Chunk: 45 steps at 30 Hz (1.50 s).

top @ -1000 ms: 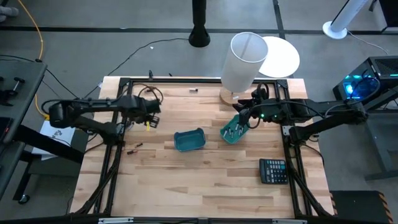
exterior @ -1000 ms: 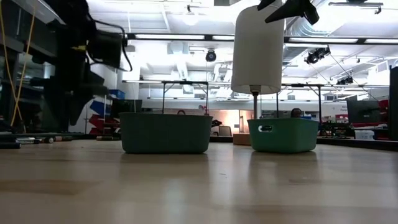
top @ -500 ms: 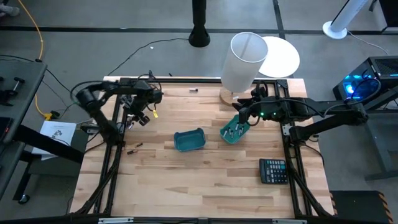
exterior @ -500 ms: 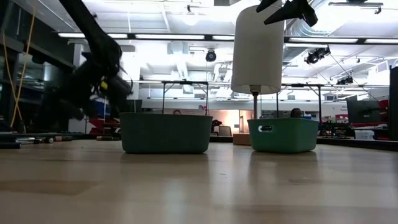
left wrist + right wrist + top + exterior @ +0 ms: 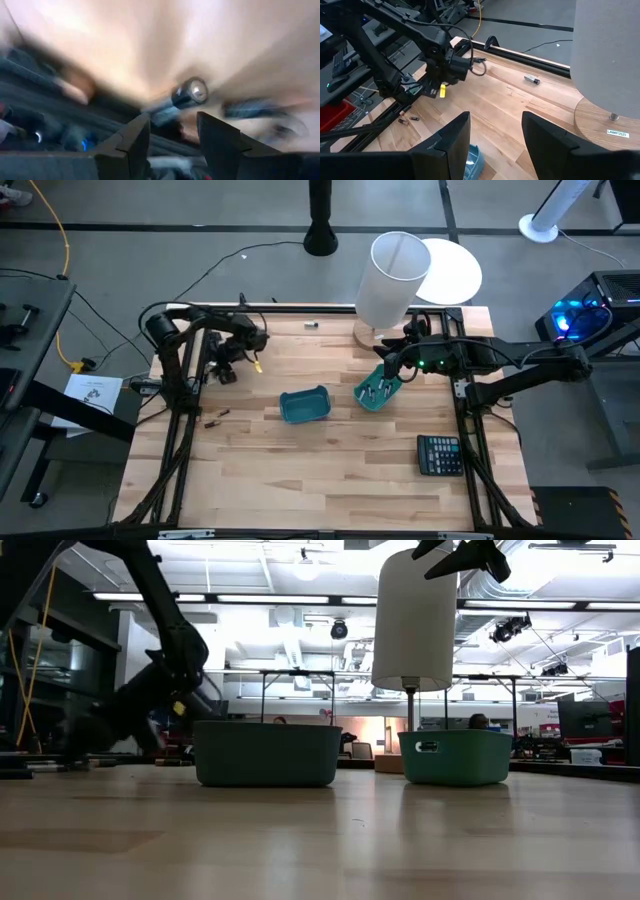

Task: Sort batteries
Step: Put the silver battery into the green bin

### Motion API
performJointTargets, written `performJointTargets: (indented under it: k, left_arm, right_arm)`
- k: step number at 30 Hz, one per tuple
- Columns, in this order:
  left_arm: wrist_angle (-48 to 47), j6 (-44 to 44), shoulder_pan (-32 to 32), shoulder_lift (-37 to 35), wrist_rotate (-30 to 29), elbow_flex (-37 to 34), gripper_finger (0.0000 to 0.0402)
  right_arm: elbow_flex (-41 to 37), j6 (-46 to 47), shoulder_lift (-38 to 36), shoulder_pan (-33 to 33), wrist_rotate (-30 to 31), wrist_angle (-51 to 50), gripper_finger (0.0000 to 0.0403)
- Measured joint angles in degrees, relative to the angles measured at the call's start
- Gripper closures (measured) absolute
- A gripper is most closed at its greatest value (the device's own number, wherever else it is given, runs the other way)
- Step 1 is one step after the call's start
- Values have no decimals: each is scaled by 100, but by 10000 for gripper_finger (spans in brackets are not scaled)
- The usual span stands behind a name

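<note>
Left fingers (image 5: pixel 228 370): low over the counter's (image 5: pixel 300 480) far left part beside the black frame rail, spread, with nothing between them; in the left wrist view the two dark fingers (image 5: pixel 131 142) show a clear gap.
Battery ahead of left fingers (image 5: pixel 190 93): a dark cylinder with a silvery end, seen blurred in the left wrist view just past the fingertips, not touching them.
Loose batteries (image 5: pixel 216 418): two small dark ones on the wood nearer the front than the left fingers, close to the left rail.
Single battery (image 5: pixel 312 325): lies alone at the far edge of the counter, between the two arms; the right wrist view shows it as silvery with a dark end (image 5: pixel 532 79).
Blue-teal bin (image 5: pixel 304 405): mid-counter, between both sets of fingers; it is empty.
Green-teal bin (image 5: pixel 378 389): directly under the right fingers, with several batteries (image 5: pixel 380 391) inside.
Right fingers (image 5: pixel 392 368): hanging above the green-teal bin's far rim, spread apart and empty; the right wrist view shows the gap (image 5: pixel 495 145).
White lamp (image 5: pixel 390 280): just beyond the right fingers on a round wooden base.
Calculator (image 5: pixel 439 454): black, on the counter's right front, well apart from the right fingers.
</note>
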Motion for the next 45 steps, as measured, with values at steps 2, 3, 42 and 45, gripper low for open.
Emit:
performJointTargets:
  k: [2,3,42,45]
  left_arm:
    - [56,284,-59,14,58,179,247]
    - [66,410,-81,12,108,280,247]
    - [5320,-1724,-2447,-1764,2810,1219,371]
    - [6660,-2016,-3042,-1191,2780,1207,371]
  right_arm:
    - [0,0,0,-2,0,8,229]
    - [0,0,0,-2,1,7,229]
    - [0,133,2,14,65,326,229]
    - [0,133,2,13,65,392,229]
